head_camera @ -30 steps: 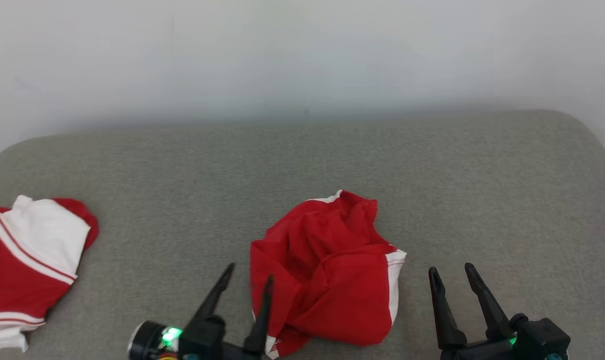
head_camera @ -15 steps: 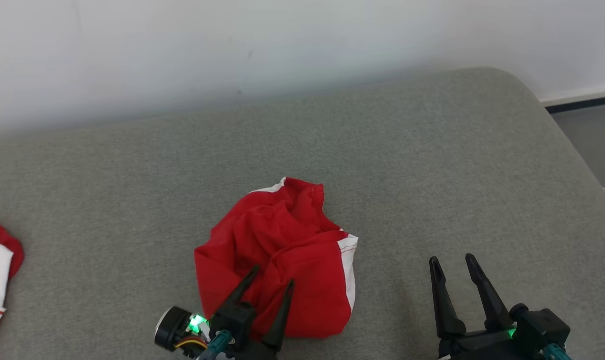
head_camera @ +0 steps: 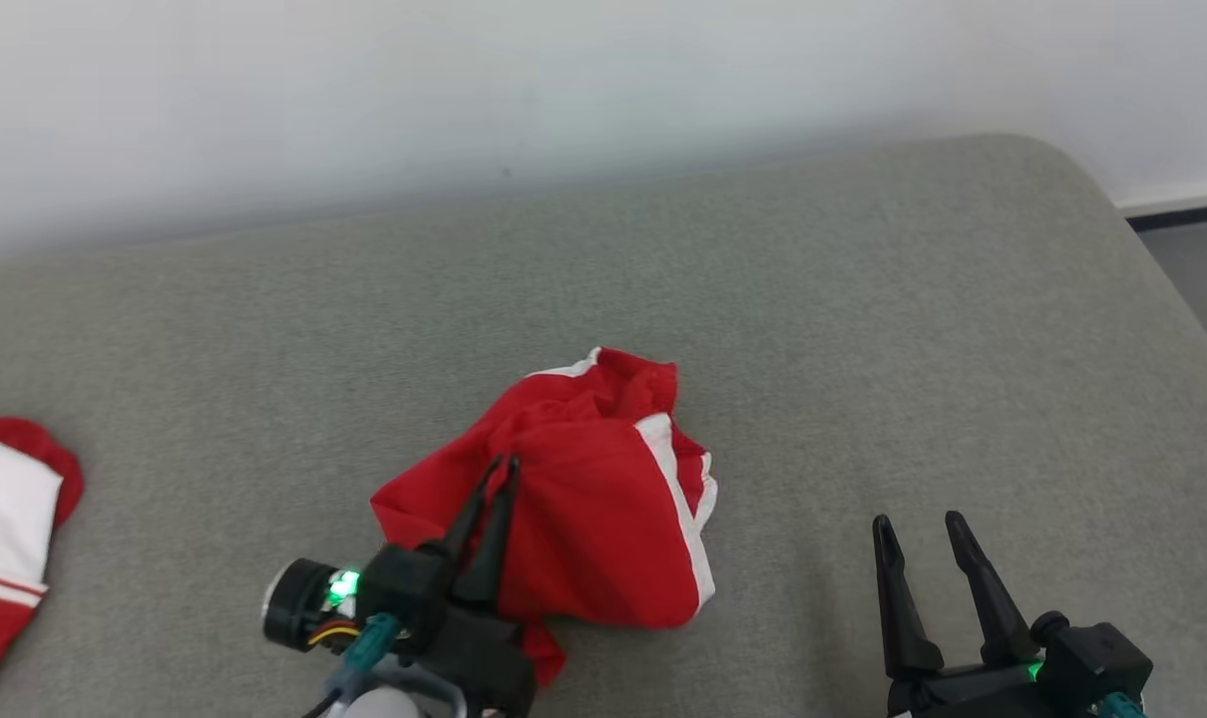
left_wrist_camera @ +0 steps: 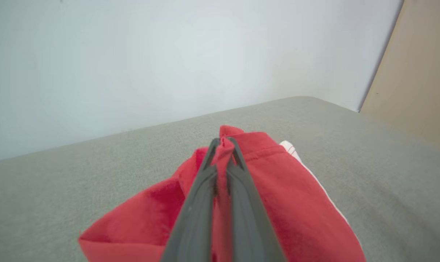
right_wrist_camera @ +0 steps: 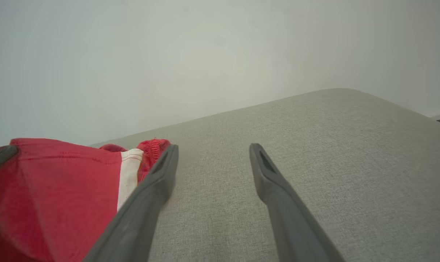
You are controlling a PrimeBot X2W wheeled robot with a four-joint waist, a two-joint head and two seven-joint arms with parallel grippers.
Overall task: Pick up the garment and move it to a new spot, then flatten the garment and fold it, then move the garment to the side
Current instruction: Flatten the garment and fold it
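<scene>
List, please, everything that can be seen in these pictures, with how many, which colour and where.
red garment: one, red with white stripes, crumpled, near the middle of the padded surface
second garment: one, red and white, at the far left edge of the head view, cut off by the frame
padded surface: one, grey fabric with a rounded corner, under both garments
wall: one, white, behind the surface
panel: one, beige, at the right edge of the left wrist view
left gripper: one, dark fingers, shut on a fold of the red garment
right gripper: one, dark fingers, open, over bare surface to the right of the red garment, apart from it
</scene>
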